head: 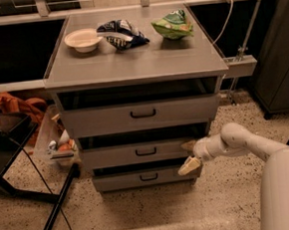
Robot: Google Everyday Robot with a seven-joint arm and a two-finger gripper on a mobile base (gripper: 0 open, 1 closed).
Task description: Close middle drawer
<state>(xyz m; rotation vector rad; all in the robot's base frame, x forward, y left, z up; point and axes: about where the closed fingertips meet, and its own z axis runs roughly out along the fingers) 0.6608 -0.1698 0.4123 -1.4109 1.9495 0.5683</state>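
Two fingers (188, 166) of the tool (188, 156) stand apart, clamped on nothing, the upper one at the right end of the middle drawer (113, 156). That drawer sits partly pulled out just left of the tool, its small dark handle (145, 151) further left. Well above the tool, the bench (130, 63) carries a bowl (83, 40), a dark bag (122, 33) and a green bag (173, 26).
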